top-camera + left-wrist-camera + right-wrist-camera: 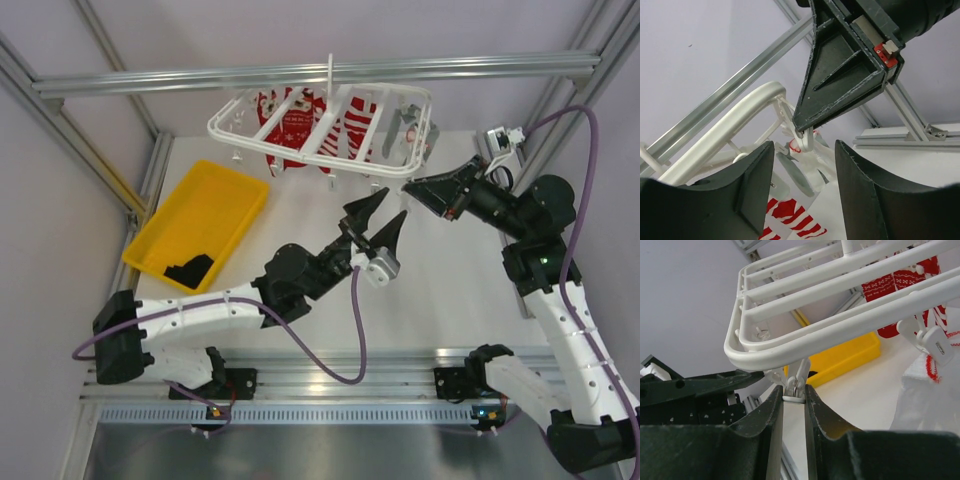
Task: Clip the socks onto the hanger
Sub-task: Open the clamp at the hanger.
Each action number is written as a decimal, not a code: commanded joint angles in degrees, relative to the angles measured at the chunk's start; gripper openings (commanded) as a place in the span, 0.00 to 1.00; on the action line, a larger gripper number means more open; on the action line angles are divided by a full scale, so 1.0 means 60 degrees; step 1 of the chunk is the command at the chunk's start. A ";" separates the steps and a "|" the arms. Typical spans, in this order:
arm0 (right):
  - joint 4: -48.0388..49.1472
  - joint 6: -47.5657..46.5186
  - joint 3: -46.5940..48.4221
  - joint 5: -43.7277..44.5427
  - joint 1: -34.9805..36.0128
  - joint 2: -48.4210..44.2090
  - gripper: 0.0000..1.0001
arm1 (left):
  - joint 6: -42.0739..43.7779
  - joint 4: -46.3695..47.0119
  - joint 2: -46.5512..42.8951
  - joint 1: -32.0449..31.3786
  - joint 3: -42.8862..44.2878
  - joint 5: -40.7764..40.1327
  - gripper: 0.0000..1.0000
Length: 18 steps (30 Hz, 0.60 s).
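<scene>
The white hanger (300, 112) hangs at the back centre. My right gripper (412, 188) is shut on one of its dangling white clips, at the front right corner; in the right wrist view both fingers pinch that clip (794, 391) under the hanger rim (790, 347). My left gripper (378, 222) is open and empty, just below and to the left of the right one. In the left wrist view its gripper (805, 175) points up at the right gripper (840, 75) and the pinched clip (803, 142). A black sock (190, 270) lies in the yellow tray (220, 190).
Red-and-white patterned socks (295, 130) and a grey-white garment (405, 125) hang from the hanger. The yellow tray sits at the table's left side. Aluminium frame bars (300, 75) run behind and beside the hanger. A white garment (925, 395) hangs at right in the right wrist view.
</scene>
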 commanded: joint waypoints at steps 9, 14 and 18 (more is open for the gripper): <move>0.2273 -0.0697 -0.0252 -0.1717 0.0149 -0.0100 0.00 | -0.2318 -0.0797 0.0142 0.0354 0.1237 -0.0890 0.56; 0.2876 -0.0916 -0.0062 -0.2011 0.0149 0.0192 0.00 | -0.4789 -0.2190 -0.0281 0.0836 0.1575 -0.0278 0.53; 0.3286 -0.0931 0.0201 -0.2508 0.0149 0.0530 0.00 | -0.5805 -0.2763 -0.0561 0.1086 0.1589 0.0559 0.39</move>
